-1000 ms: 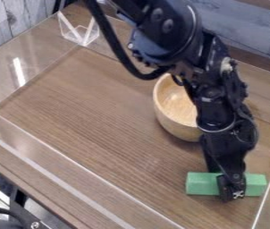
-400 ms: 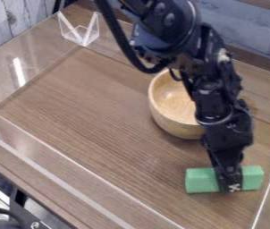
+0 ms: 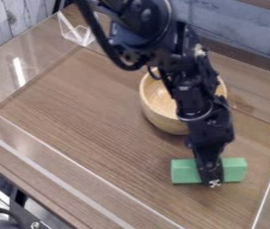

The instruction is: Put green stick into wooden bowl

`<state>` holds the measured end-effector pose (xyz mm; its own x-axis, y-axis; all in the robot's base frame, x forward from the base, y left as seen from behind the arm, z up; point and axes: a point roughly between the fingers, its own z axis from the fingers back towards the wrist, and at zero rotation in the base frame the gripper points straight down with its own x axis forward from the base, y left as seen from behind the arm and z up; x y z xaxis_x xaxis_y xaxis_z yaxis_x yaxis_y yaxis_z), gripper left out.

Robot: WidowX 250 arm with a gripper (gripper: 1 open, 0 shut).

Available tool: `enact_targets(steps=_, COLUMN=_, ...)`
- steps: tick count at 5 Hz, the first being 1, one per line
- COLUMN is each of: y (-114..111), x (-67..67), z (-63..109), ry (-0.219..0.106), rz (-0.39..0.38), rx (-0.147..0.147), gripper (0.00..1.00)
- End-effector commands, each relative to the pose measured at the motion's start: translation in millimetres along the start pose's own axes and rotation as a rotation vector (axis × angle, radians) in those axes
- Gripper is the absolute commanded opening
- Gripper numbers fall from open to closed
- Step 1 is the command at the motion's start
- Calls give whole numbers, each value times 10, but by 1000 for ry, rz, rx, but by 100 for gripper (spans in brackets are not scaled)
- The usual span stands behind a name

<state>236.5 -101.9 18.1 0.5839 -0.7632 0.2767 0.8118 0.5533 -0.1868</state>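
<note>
The green stick (image 3: 187, 171) lies flat on the wooden table near the front right. My gripper (image 3: 213, 178) points steeply down onto the stick's middle, its fingers shut across it. The black arm hides the centre of the stick. The wooden bowl (image 3: 158, 109), round and light tan, stands just behind the stick. The arm crosses over its right side and hides part of its rim. No part of the bowl's inside that shows holds anything.
The brown wooden tabletop (image 3: 78, 107) is fenced by low clear acrylic walls (image 3: 18, 72) at the left and front, with another wall edge at the right (image 3: 269, 192). A clear plastic stand (image 3: 78, 31) sits at the back left.
The gripper has closed on the green stick. Stick and gripper together have shifted left and a little toward the bowl. The arm leans further left over the bowl.
</note>
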Motion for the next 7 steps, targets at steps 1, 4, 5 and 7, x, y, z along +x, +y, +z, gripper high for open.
enact_targets(steps=1, y=-36, x=15, z=54, ry=-31, rz=27, rx=19, gripper=0)
enact_targets(steps=4, y=226, x=92, z=604, ry=-15, rz=6, rx=50, gripper=0)
enact_targets(steps=5, y=394, x=135, z=762, ry=-14, rz=45, rx=91, gripper=0)
enact_targets(steps=7, y=710, x=30, z=839, ry=-3, rz=123, rx=139, gripper=0)
